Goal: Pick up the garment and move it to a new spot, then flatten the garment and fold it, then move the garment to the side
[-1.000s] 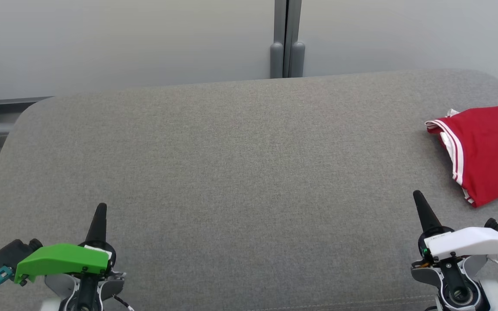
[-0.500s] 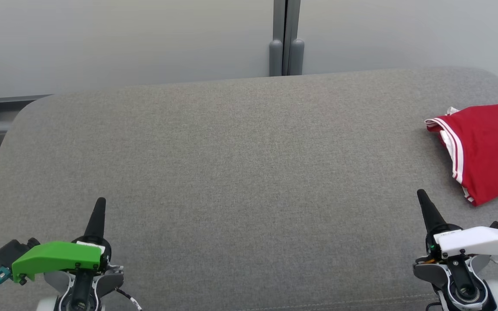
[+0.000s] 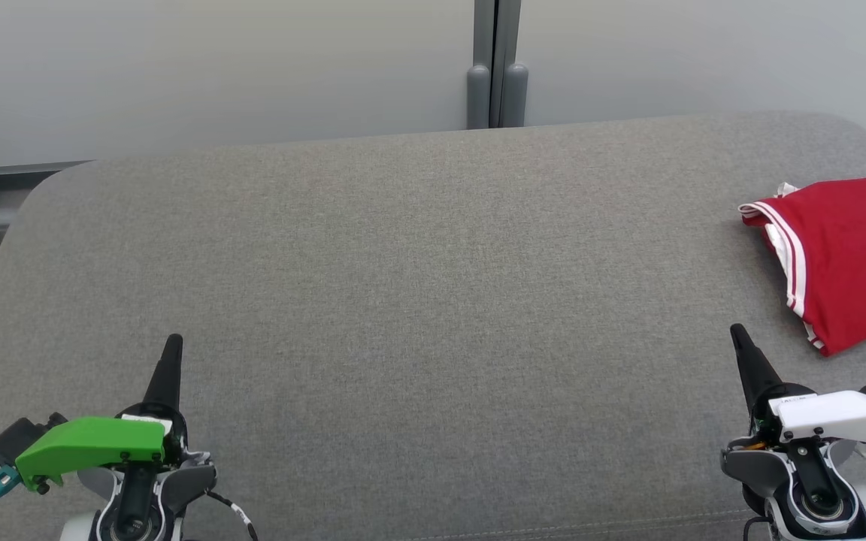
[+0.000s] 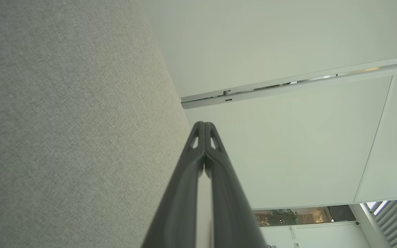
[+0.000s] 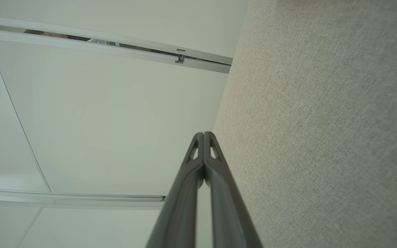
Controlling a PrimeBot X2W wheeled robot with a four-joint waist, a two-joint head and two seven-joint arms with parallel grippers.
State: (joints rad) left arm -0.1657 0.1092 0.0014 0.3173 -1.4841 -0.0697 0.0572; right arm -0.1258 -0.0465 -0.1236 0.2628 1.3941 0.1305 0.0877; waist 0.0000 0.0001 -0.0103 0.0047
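While head shows garment (image 3: 846, 259), left wrist: gripper (image 4: 204, 124) closed.

Readable text: none in any view.
Brands, numbers, signs: none legible.
White sticker (image 3: 792, 400) on the right gripper (image 3: 736, 331): a short line of dark print, too small to read.
Pale sticker (image 3: 146, 418) on the left gripper (image 3: 173, 342): partly hidden under the green cover (image 3: 91, 447); whether it bears print cannot be told.

A folded red garment (image 3: 846, 255) lies at the cushion's (image 3: 418, 285) right edge. The left gripper (image 3: 171, 347) and right gripper (image 3: 739, 338) sit at the cushion's near corners, fingers together.
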